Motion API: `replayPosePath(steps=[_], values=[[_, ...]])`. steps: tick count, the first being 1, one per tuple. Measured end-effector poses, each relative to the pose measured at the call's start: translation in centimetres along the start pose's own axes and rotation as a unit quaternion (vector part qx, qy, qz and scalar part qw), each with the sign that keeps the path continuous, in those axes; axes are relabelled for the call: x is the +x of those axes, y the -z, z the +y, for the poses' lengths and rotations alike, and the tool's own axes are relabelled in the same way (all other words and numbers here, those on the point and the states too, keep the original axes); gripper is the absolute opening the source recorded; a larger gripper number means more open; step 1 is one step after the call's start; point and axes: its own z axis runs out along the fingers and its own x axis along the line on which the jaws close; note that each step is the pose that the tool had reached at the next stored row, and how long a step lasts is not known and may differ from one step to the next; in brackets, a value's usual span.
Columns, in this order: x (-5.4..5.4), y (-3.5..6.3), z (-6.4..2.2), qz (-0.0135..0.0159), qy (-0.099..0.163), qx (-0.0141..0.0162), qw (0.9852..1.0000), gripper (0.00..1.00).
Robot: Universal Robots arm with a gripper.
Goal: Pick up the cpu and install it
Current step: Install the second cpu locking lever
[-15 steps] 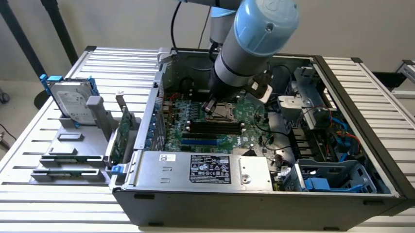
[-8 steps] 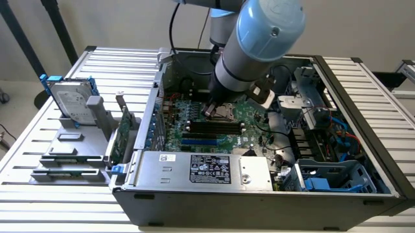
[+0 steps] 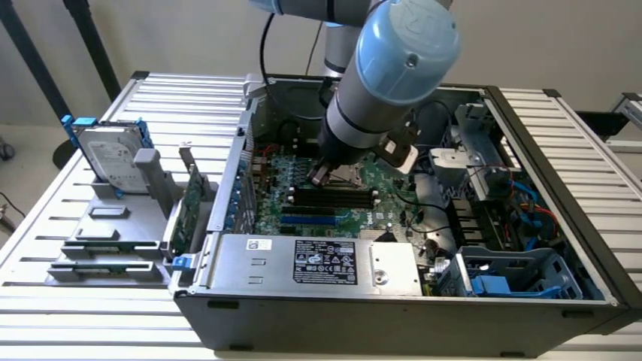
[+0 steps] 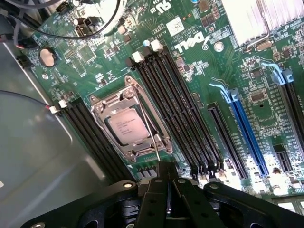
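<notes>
The big open computer case [image 3: 401,301] sat on the slatted table [image 3: 80,331], and the robot arm [image 3: 386,75] reached down into it at about twelve o'clock, over the green motherboard [image 4: 199,95]; the hard drive [image 3: 108,158] and a green card [image 3: 186,214] stood outside the case at nine o'clock. In the wrist view the cpu [image 4: 126,128] lay flat inside its metal socket frame [image 4: 130,121], just beside the black memory slots [image 4: 175,104]; the gripper [image 4: 167,187] sat close by with its fingers pressed together and nothing in them. So the chip looked put in its place already, and I judged the picking up and setting down done; whether the frame was locked down I could not tell.
</notes>
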Motion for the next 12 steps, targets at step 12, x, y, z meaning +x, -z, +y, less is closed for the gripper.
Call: replayPosePath(steps=[12], values=[[0.52,-0.79,-0.31,-0.0044,-0.001,-0.0028,1.0,0.11]])
